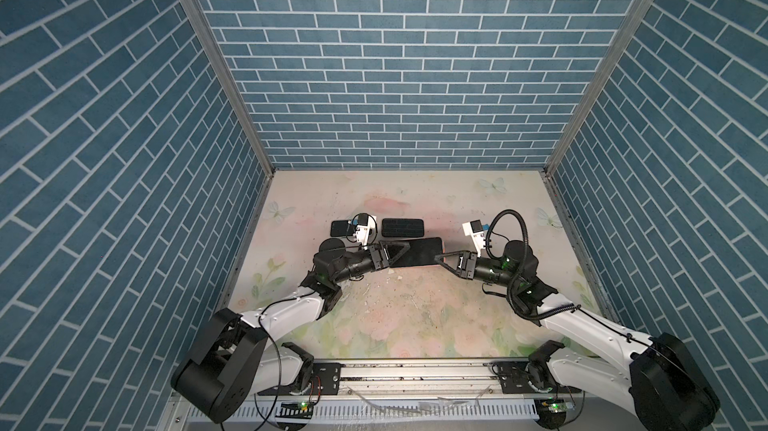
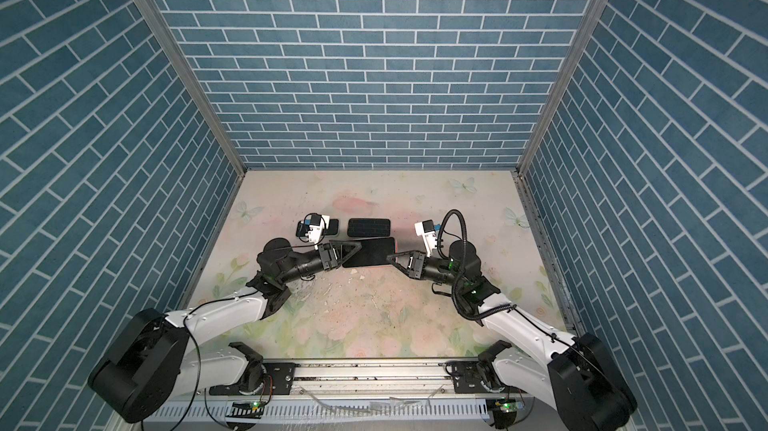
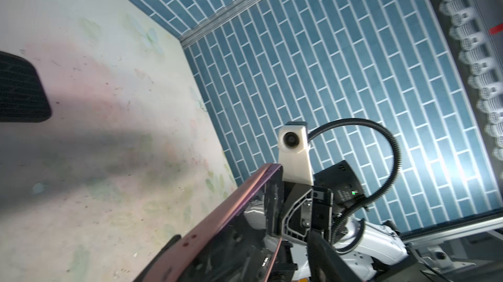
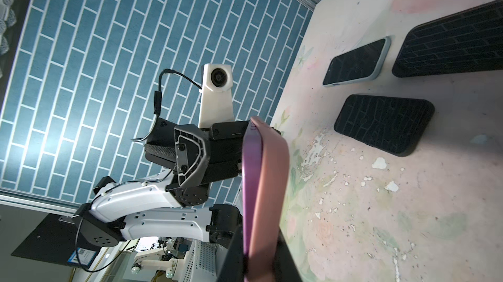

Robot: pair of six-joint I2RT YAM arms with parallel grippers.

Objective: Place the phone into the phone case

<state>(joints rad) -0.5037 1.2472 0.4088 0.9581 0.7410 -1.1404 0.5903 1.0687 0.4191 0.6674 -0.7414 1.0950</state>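
In both top views I see the phone (image 1: 417, 253) raised over the middle of the desk (image 1: 415, 325), glass up. The left jaws are at its 9 o'clock end and the right jaws are pinched tight on its 3 o'clock end. A dark slab (image 1: 402, 227) lies at its 12 o'clock and a pale-cased phone (image 1: 340, 228) at its 10 o'clock, so I count three pieces here. From the left wrist, the left jaws stand apart astride the phone's width, one finger (image 3: 329, 264) seemingly clear of its edge. A pink case (image 3: 217, 212) rims the phone, though I cannot tell if it is fully seated. From the right wrist I count three pieces lying on the desk; the second dark slab (image 4: 383, 124) is probably hidden under the phone from above. I judge the phone stiff, slick and breakable, best held by its long edges, with the softer case pressed on at the corners.
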